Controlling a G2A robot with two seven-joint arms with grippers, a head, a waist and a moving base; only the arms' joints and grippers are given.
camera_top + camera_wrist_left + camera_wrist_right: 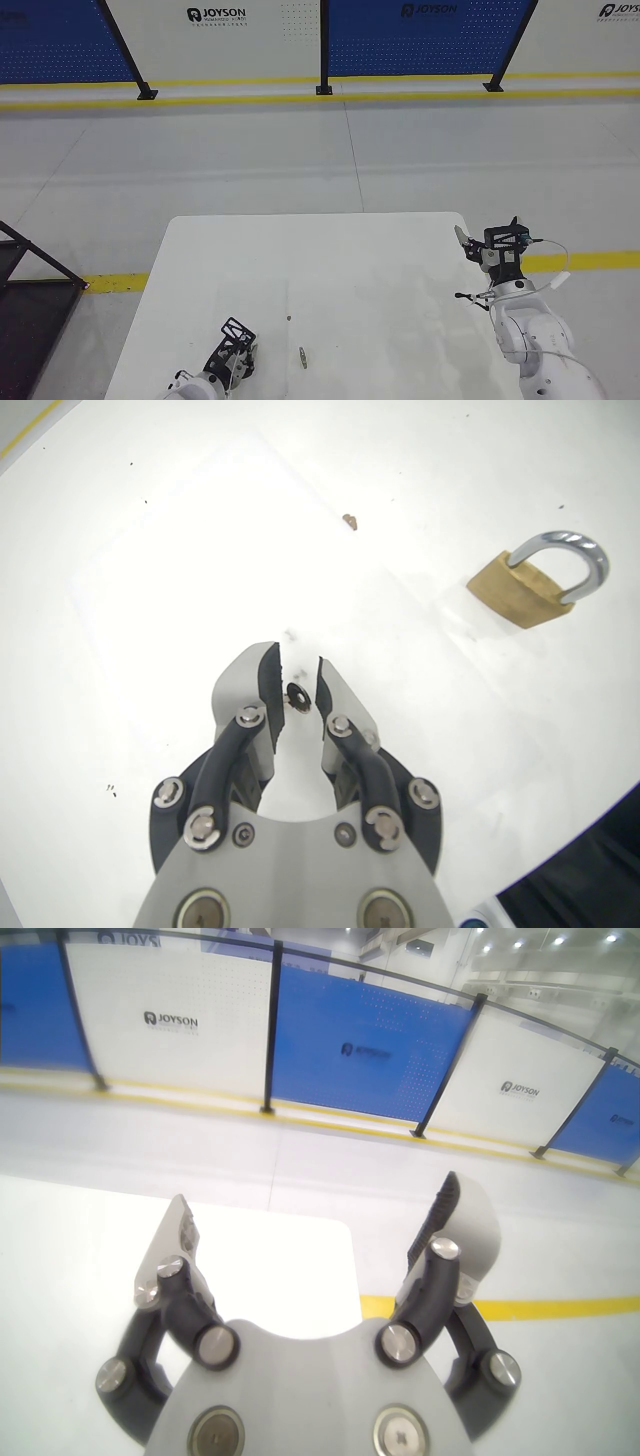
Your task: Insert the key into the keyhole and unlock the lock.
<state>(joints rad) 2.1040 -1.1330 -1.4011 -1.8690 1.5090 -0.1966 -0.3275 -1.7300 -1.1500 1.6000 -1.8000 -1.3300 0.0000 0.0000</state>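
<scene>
Where brass padlock lies, tabletop's smooth.

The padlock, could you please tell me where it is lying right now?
In the top view, the padlock lies on the table near its robot-side edge, just right of the left gripper, apart from it.

Left gripper: lower left of top view frame, pointing toward frame top. Fingers narrowly parted, ribbed black pads facing each other.

Right gripper: right of top view frame, mid-height, raised, aimed toward frame top. Jaws spread wide.

Right arm: white forearm rising from lower right corner.
</scene>
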